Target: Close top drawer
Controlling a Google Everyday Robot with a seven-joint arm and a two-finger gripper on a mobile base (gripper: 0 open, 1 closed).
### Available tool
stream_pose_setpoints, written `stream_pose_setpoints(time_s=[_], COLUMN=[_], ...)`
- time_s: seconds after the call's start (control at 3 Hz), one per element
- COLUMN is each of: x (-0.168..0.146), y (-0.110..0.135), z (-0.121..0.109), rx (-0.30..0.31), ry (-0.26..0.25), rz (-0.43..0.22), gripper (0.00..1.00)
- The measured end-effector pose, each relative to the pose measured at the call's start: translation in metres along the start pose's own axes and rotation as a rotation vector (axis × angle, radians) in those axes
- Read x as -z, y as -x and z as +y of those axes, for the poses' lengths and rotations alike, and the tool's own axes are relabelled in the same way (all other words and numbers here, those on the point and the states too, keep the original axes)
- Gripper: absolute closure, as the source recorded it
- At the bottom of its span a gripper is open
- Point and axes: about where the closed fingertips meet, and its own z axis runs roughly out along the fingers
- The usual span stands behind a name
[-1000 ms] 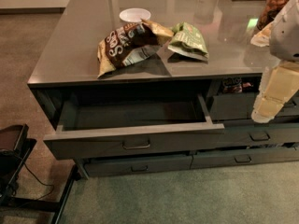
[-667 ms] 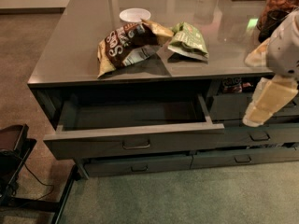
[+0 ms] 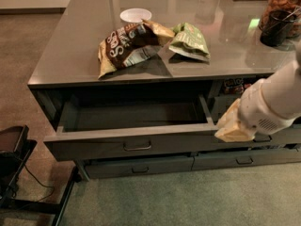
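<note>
The top drawer [image 3: 94, 147] is a wide dark grey drawer under the counter, pulled out, with its inside empty. Its tall flat front carries a small centred metal bar handle [image 3: 137, 147]. My gripper [image 3: 233, 127] sits at the end of the white arm [image 3: 277, 102], which comes in from the right. The gripper is at the right end of the drawer front, by the front right corner. I cannot tell whether it touches the drawer.
On the grey counter [image 3: 70, 55] lie a brown chip bag [image 3: 127, 44], a green bag [image 3: 190, 41] and a white bowl [image 3: 135, 15]. A dark jar [image 3: 277, 25] stands at the right. Shallower drawers [image 3: 141, 167] sit below. A black stand [image 3: 14, 147] is at the left on the floor.
The arm and gripper have moved left and down to the right end of the open drawer's front. The drawer has not moved.
</note>
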Motion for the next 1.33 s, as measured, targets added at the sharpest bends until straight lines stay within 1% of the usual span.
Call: stream_pose_setpoints(time_s=[0.33,0.67,1.0,1.33], x=[-0.062,-0.129,-0.204,-0.204], y=[-0.008,-0.013,-0.015,-0.015], z=[0.017,0.040,0.069,0.069], rx=[-0.032,-0.060,-0.080,-0.080], ry=[0.058,0.150,0.285,0.285], rz=[-0.084,-0.180,-0.262,-0.262], gripper=[0.89,1.00,1.00,1.00])
